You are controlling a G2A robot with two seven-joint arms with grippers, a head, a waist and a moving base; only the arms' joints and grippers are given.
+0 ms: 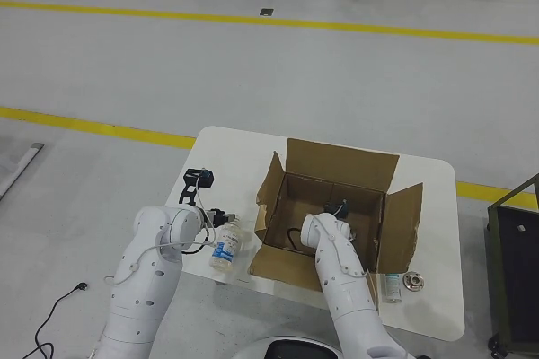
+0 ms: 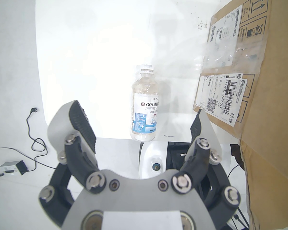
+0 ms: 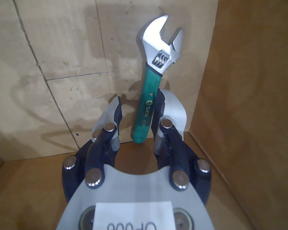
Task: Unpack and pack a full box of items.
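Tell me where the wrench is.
In the right wrist view the wrench lies on the cardboard box floor, its green handle between the fingers of the right gripper.

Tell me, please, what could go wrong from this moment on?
1. The bottle lies on its side at the table edge; a nudge from the open left gripper might roll it off.
2. The right gripper straddles the wrench near the handle's end, inside the box; the heavy head may tilt when lifted.
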